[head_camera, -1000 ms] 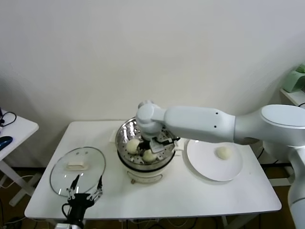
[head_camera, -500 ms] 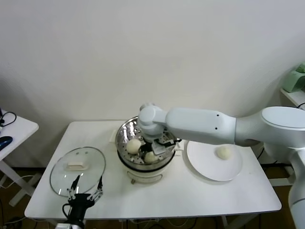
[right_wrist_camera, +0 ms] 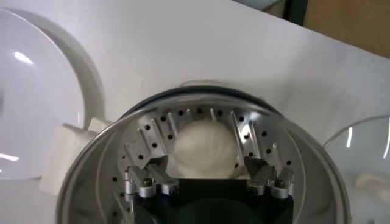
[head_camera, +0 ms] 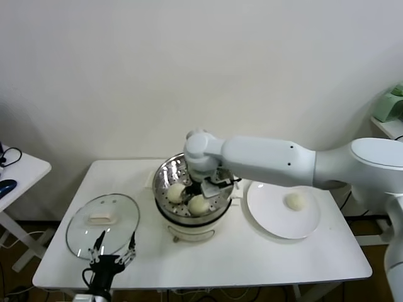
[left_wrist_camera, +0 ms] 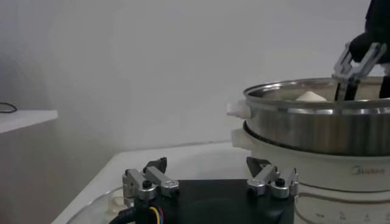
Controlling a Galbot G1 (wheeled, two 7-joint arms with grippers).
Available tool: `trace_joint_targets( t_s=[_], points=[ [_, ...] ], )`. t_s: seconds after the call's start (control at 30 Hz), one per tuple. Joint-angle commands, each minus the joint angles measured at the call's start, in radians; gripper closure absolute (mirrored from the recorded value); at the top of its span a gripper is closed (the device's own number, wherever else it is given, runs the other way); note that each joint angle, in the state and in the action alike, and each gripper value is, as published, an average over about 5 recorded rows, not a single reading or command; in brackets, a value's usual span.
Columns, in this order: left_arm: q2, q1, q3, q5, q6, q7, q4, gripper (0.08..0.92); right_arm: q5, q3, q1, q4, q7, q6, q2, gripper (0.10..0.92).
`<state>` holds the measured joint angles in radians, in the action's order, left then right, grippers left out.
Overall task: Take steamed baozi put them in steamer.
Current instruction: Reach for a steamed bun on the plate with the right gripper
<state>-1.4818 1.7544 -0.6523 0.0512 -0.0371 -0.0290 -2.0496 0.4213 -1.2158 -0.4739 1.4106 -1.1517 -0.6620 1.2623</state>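
Baozi [head_camera: 199, 204]: three are visible in the head view. Two lie in the steamer [head_camera: 165, 176], one directly below the right gripper [head_camera: 211, 189] and a second [head_camera: 175, 192] just beside it on the robot's left. A third [head_camera: 295, 201] lies on the plate [head_camera: 271, 220], well apart from the gripper on the robot's right. A fourth cannot be located; it may be hidden under the arm.

Right gripper state: jaws wide, nothing between them. In the right wrist view the fingertips [right_wrist_camera: 146, 182] stand either side of a bun [right_wrist_camera: 205, 149] without touching it, so that bun rests free on the perforated floor.

Left gripper [head_camera: 112, 255]: parked low near the front table edge, just beside the glass lid [head_camera: 104, 217], jaws apart and empty.

Handling judgement:
- Weight: light. A bun should lift with little effort.
- Stiffness: soft dough. It is likely to dent or flatten under a hard squeeze; close only until contact is firm.
- Surface: smooth and domed. The crown offers no purchase and may slip out of the jaws.
- Grip point: take the bun at its widest girth, one finger on each flank, jaws descending from above.
- Clearance: the plate bun sits alone, with open plate around it.
- Release: set down low over a bare part of the steamer floor, clear of the two buns already there, to avoid rolling or crushing.
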Motion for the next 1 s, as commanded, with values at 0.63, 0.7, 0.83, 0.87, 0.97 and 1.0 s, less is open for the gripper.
trace_joint_targets(
  t_s=[0.63,0.7,0.83,0.87,0.97,1.0],
  points=[
    [0.02,-0.005,-0.002,0.018,-0.006,-0.001,-0.019,0.177,-0.768,-0.074,-0.197,-0.219,-0.016,0.771,-0.57,0.203],
    [0.021,-0.006,-0.001,0.018,-0.005,-0.001,-0.02,0.177,-0.708,-0.022,-0.117,-0.226,-0.007,0.777,-0.638,0.203],
    [0.021,-0.006,0.002,0.015,-0.004,-0.001,-0.025,0.177,-0.589,0.135,0.067,-0.27,0.013,0.766,-0.712,0.203],
    [0.021,-0.005,0.002,0.014,-0.003,-0.001,-0.026,0.177,-0.561,0.167,0.102,-0.283,0.015,0.76,-0.718,0.203],
    [0.019,-0.003,0.003,0.01,-0.002,-0.001,-0.031,0.177,-0.468,0.276,0.234,-0.327,0.019,0.739,-0.718,0.203],
    [0.018,-0.001,0.003,0.008,-0.002,-0.001,-0.032,0.177,-0.441,0.31,0.274,-0.342,0.02,0.734,-0.712,0.203]
  ],
)
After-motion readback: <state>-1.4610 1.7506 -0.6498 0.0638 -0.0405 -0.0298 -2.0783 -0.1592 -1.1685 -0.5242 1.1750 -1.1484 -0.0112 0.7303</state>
